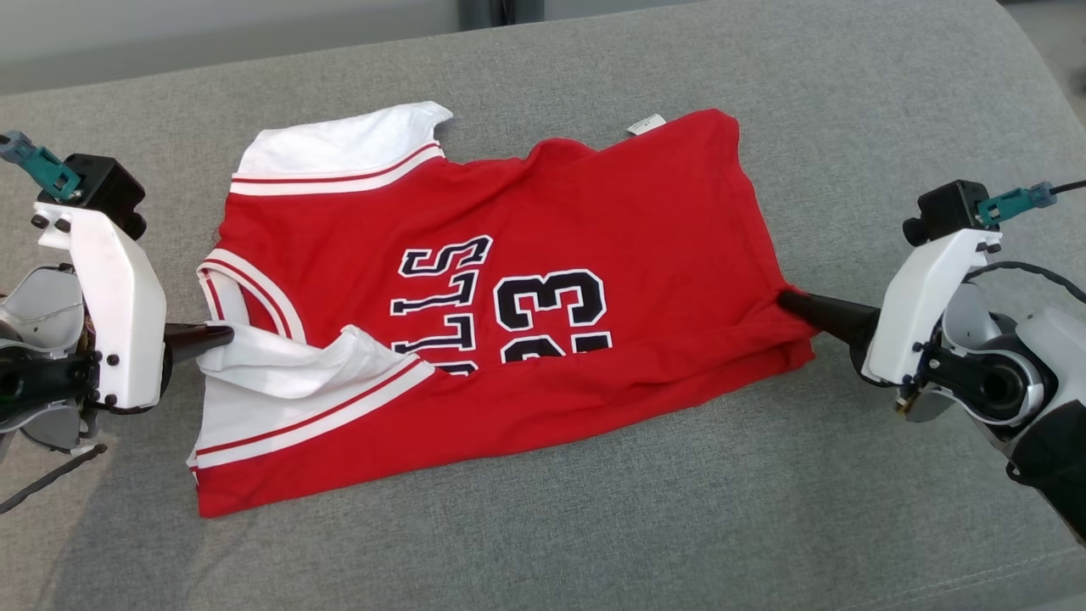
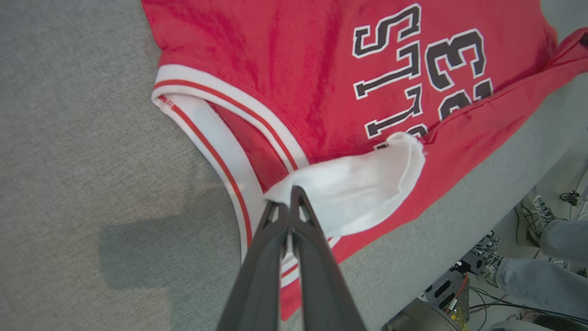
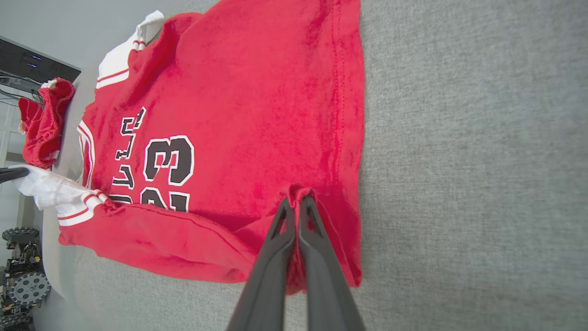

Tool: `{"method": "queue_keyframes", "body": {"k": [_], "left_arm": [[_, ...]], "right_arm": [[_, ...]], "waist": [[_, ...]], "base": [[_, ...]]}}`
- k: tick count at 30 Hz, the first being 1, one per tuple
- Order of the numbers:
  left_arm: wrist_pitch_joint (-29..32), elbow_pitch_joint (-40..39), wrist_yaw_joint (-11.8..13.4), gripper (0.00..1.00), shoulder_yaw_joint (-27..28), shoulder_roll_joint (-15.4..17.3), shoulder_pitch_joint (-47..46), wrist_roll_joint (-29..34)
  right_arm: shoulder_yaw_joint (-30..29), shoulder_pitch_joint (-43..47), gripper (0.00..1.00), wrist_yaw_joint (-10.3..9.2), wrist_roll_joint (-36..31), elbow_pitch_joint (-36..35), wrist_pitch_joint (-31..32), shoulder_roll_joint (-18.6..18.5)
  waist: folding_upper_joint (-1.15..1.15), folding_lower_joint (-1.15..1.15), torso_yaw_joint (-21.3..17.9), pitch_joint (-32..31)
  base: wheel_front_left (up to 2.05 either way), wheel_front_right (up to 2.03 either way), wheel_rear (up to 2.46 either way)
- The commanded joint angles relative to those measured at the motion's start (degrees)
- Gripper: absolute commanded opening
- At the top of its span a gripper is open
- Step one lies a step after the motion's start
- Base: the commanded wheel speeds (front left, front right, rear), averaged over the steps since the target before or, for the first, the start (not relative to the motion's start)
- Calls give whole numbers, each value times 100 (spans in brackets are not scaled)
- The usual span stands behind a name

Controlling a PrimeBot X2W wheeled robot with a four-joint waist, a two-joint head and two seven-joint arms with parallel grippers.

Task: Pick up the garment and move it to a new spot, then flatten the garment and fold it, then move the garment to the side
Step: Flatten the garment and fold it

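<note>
Garment (image 1: 670, 221) in red, black white-edged "23" (image 1: 551, 307) beside partial letters "LLS" (image 1: 443, 284)

I see the red jersey (image 1: 594, 212), white-trimmed, black 23 showing, lying spread on the grey cushion (image 1: 848, 85) with its near edge folded over.

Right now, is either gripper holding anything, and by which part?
Both hold the red jersey. The left gripper pinches its white sleeve; the right gripper pinches red fabric near the bottom hem, at the opposite end.
</note>
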Motion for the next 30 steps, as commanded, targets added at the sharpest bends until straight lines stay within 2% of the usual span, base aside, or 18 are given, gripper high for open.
{"method": "queue_keyframes", "body": {"k": [1, 6, 7, 8, 9, 10, 15, 22, 26, 30], "left_arm": [[-38, 89, -22, 0, 13, -24, -94, 32], [-161, 309, -74, 0, 44, -101, -164, 92], [-264, 357, -93, 0, 80, -135, -180, 117], [-340, 416, -102, 18, 91, -173, -188, 144], [-381, 473, -122, 57, 80, -205, -188, 167], [-429, 530, -134, 100, 82, -234, -194, 172], [-625, 728, -242, 100, 69, -312, -147, 262], [-1383, 668, -427, 100, 169, -246, 91, 531], [-2268, 505, -340, 100, 356, -234, 395, 754], [-3259, 269, -37, 100, 571, -280, 885, 950]], "right_arm": [[-60, -88, 0, 1, -72, 66, -90, 59], [-106, -133, 0, 1, -164, 227, -178, 215], [-122, -152, 20, 1, -194, 263, -208, 235], [-146, -166, 42, 1, -207, 295, -245, 251], [-155, -164, 88, 1, -224, 324, -264, 271], [-148, -179, 100, 1, -308, 356, -313, 271], [-279, -85, 100, 1, -400, 375, -659, 320], [-603, 225, 100, 1, -603, 89, -1738, 156], [-848, 534, 100, 1, -811, -55, -2659, 78], [-1011, 924, 100, 1, -1040, -134, -3453, 88]], "waist": [[0, 0, -7, 4], [0, 0, -5, -5], [0, 0, 1, -7], [0, 0, 6, -13], [0, 0, 11, -25], [0, 0, 17, -39], [0, 0, 49, -151], [0, 0, 85, -407], [0, 0, 110, -557], [0, 0, 138, -696]], "base": [[0, 0, 0], [0, 0, 0], [0, 0, 0], [0, 0, 0], [0, 0, 0], [0, 0, 0], [0, 0, 0], [0, 0, 0], [0, 0, 0], [0, 0, 0]]}}
